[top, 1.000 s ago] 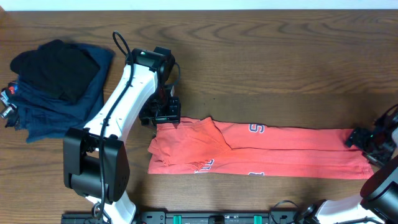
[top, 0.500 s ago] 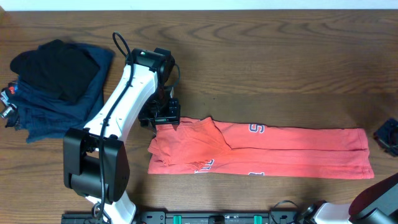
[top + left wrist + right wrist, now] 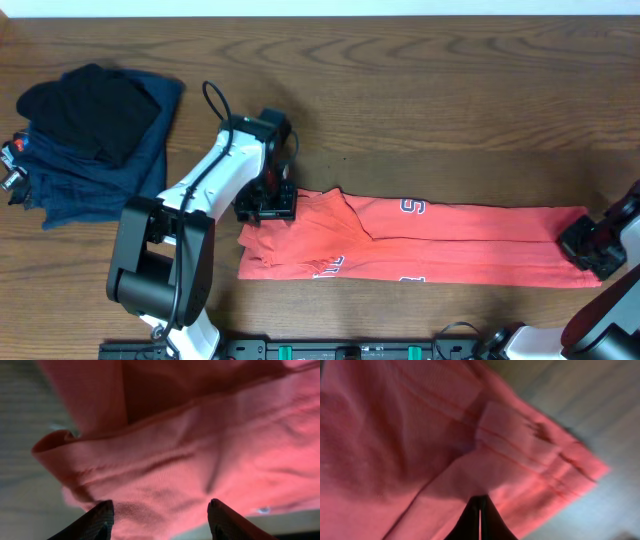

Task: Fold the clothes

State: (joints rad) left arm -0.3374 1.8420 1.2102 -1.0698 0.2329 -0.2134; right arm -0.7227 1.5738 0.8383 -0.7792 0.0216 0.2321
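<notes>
Judging the coral-red T-shirt (image 3: 450, 245), stretched limp across the overhead frame's lower centre, soft, light, floppy: pinch hem corners, left gripper (image 3: 268, 206) agape at its frame-left end, right gripper (image 3: 590, 248) closed at frame-right hem.

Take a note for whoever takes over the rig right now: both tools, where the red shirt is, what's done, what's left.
Left tool: open, over the upper left corner of the T-shirt, gripping nothing.
Right tool: shut at the shirt's right end; I cannot tell whether cloth is pinched.
Shirt: flat on the table, running left to right.
Done: folded lengthwise into a long narrow strip.
Left: probably fold the strip crosswise into a compact packet.
Dark folded pile at far left is not part of this job.
</notes>
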